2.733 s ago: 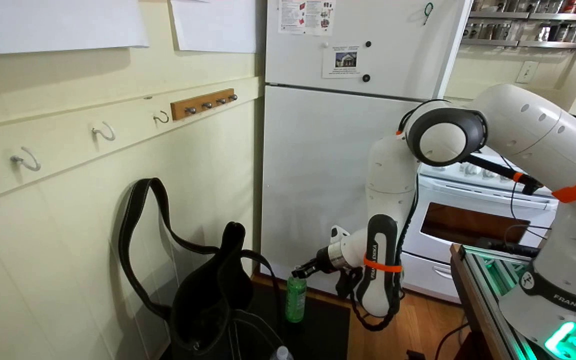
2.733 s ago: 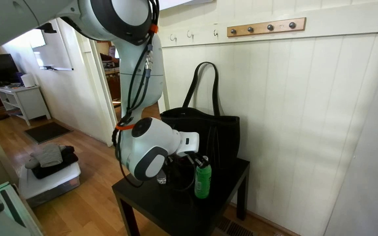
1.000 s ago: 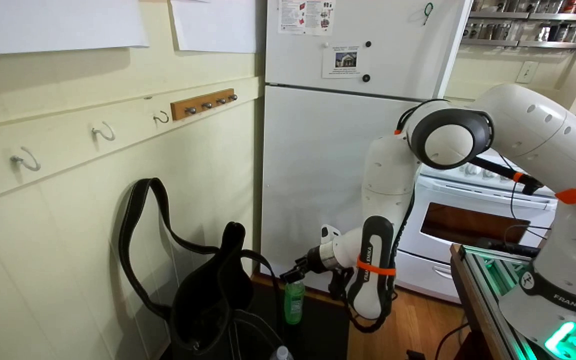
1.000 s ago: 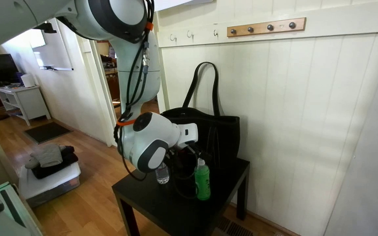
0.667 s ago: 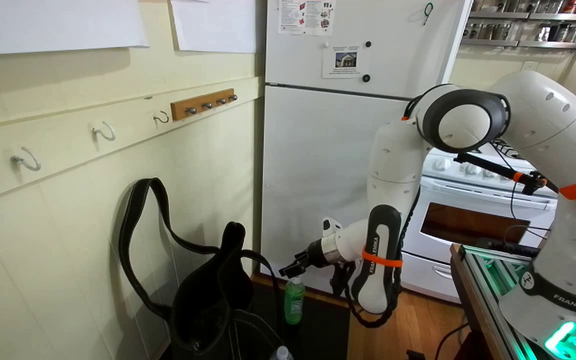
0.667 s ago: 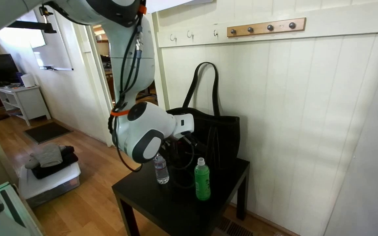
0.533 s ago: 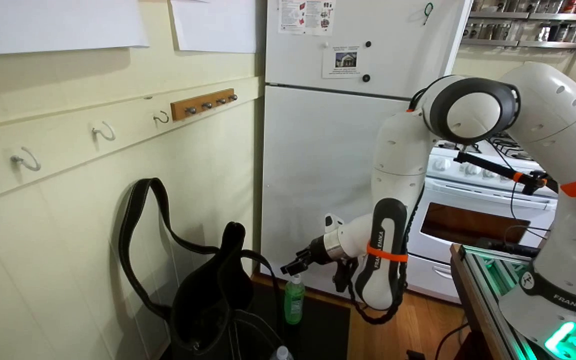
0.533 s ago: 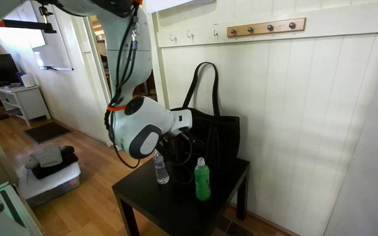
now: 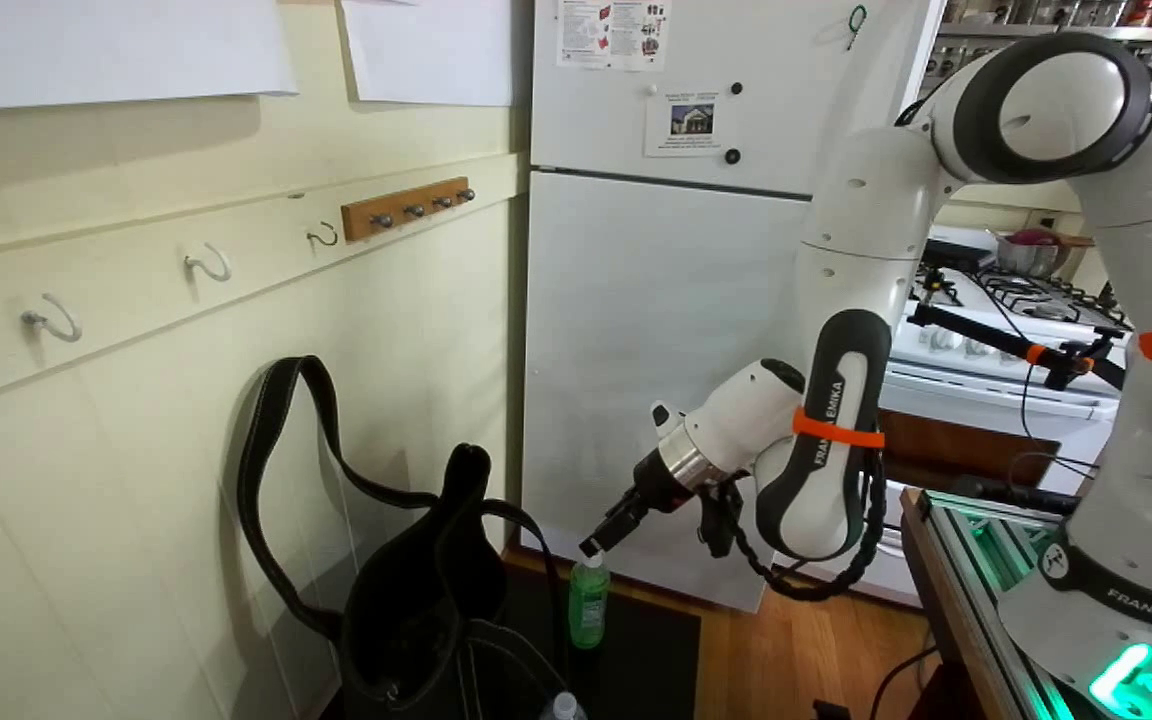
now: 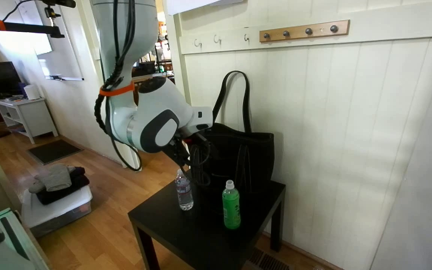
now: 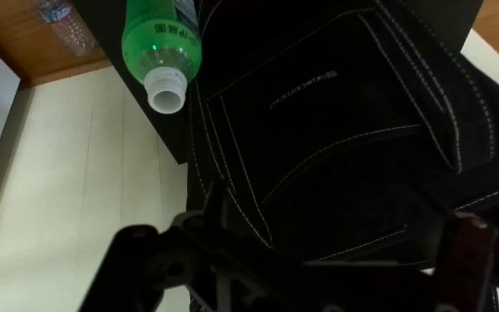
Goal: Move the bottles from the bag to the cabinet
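Standing apart from the fingers (image 9: 619,521) is the green bottle (image 9: 588,607).

Smooth, shiny plastic on the green bottle (image 10: 231,212) at six o'clock in an exterior view, and on the clear bottle (image 10: 184,194) at seven. Matt, pale-stitched black cloth on the bag (image 10: 259,161) at four. Smooth, varnished-looking wood on the peg rail (image 10: 297,31) at one. Glossy wood on the floor (image 10: 105,210) at eight.

In an exterior view, two bottles (image 10: 231,210) stand on the table (image 10: 186,228) before the bag (image 10: 234,150).
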`<state>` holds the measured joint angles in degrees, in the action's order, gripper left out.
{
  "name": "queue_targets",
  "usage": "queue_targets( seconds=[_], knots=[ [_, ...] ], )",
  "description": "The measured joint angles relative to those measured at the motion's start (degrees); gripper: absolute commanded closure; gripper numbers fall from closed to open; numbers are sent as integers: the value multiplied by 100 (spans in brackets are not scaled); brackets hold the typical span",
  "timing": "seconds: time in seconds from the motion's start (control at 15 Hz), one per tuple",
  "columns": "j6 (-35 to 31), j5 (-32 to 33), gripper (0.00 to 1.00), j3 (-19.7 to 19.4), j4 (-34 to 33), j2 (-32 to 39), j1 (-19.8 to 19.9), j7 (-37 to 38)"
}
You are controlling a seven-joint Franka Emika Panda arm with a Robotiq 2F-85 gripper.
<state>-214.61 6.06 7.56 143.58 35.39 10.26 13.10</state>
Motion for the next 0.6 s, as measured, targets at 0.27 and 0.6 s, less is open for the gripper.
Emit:
queue_targets(
  seconds=[0.27, 0.6],
  knots=[
    [1182, 426, 0, 465, 225, -624, 592, 249],
    [2523, 450, 0, 1249, 338, -1148, 1364, 268]
  ],
)
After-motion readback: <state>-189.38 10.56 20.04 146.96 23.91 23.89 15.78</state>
